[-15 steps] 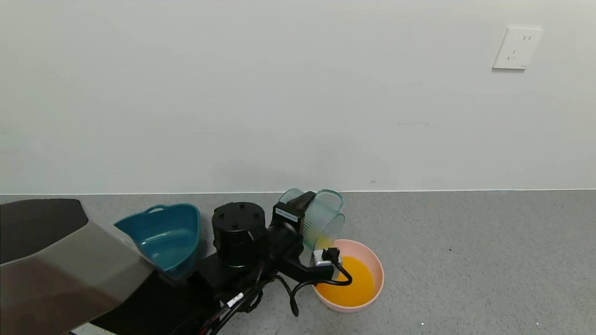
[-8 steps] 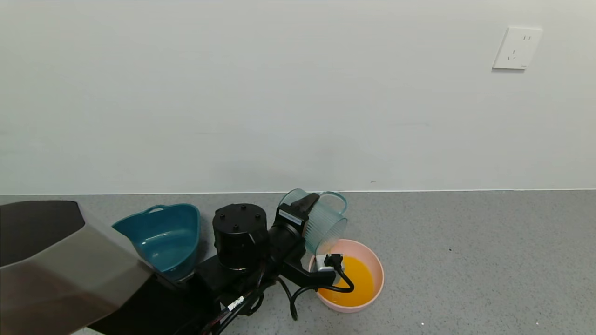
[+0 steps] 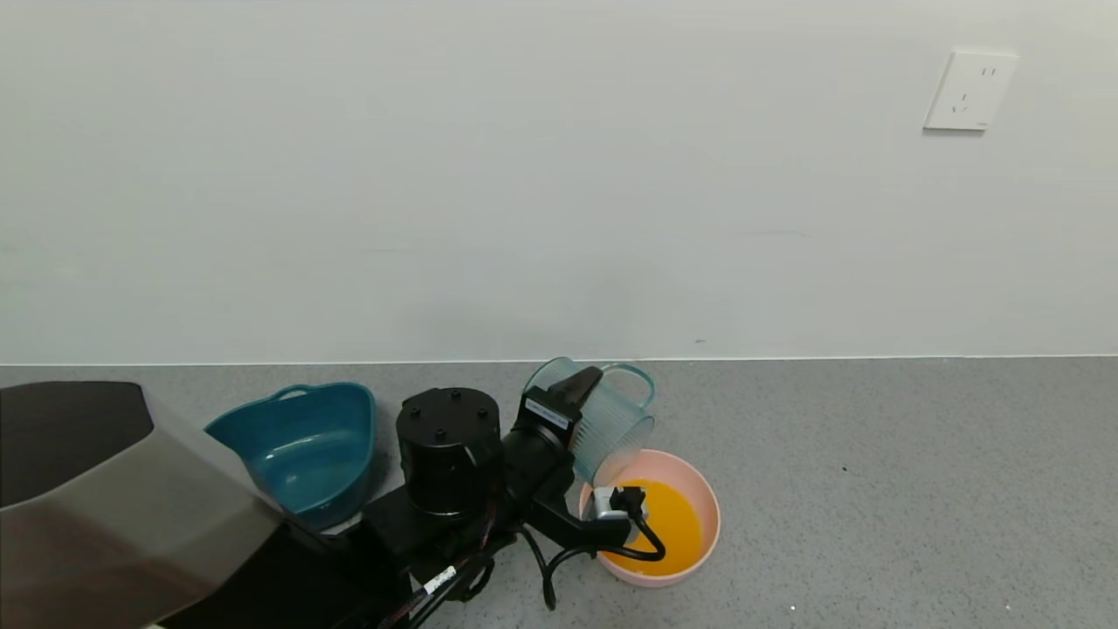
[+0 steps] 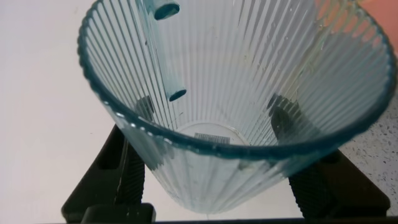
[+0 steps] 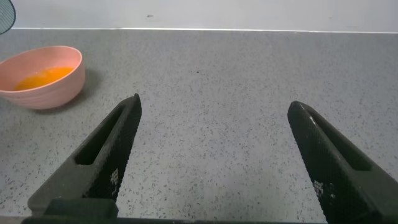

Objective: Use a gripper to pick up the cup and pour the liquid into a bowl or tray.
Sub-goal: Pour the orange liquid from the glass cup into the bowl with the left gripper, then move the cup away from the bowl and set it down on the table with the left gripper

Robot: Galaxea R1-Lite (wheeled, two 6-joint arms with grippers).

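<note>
Head view: ribbed clear cup (image 3: pixel 607 426) over smooth bowl (image 3: pixel 706 515).

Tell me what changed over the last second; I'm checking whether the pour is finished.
The left gripper, shut on the cup, tipped it a little further over the pink bowl and shifted slightly toward the bowl. The yellow liquid seen in the cup's lower edge a second ago is gone; the cup looks empty, and the liquid lies in the bowl. The bowl, the teal tub and the right gripper, fingers open, show no change.

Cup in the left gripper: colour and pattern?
The cup is clear pale blue-green with fine vertical ribs; left wrist view shows it best.
</note>
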